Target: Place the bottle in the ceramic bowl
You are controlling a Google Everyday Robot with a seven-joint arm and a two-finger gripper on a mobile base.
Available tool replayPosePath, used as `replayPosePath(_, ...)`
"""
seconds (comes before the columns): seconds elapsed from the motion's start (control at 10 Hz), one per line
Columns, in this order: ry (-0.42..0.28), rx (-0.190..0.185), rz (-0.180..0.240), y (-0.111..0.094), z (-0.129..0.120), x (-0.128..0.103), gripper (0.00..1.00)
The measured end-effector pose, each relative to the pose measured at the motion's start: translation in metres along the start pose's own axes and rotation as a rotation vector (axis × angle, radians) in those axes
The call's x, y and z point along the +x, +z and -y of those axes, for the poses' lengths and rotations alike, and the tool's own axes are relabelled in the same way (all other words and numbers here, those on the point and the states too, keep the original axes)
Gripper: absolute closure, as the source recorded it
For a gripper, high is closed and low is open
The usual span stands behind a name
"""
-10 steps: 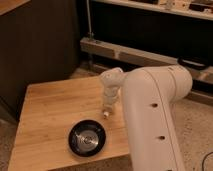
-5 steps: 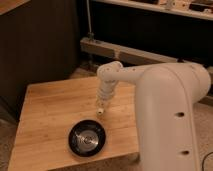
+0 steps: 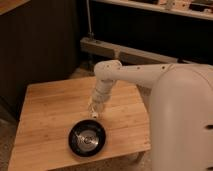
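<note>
The black ceramic bowl (image 3: 74, 135) with a shiny centre sits on the wooden table (image 3: 45, 115) near its front edge. My gripper (image 3: 96, 107) hangs from the white arm that reaches in from the right. It is just above and behind the bowl's far rim. It is shut on the small cream bottle (image 3: 94, 113), which points down with its pale cap toward the table, close to the bowl's far edge. The gripper covers most of the bottle.
The robot's large white body (image 3: 182, 120) fills the right side and hides the table's right edge. A dark shelf unit with a metal rail (image 3: 125, 50) stands behind the table. The floor lies to the left, beyond the table's edge.
The arm has stretched further left and forward. The gripper with the bottle has moved slightly left and up, closer to the bowl's far rim. The bowl has not moved.
</note>
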Motion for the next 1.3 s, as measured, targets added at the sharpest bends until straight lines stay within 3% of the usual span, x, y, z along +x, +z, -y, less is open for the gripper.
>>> replayPosePath(0.3,-0.108,-0.039,-0.051,-0.002,-0.004,0.032,1.00)
replayPosePath(0.6,-0.227,-0.079,-0.062,-0.019,-0.006,0.062,1.00)
replayPosePath(1.0,-0.384,-0.124,-0.104,-0.021,-0.017,0.091,1.00)
replayPosePath(1.3,-0.403,-0.129,-0.113,-0.019,-0.018,0.095,1.00)
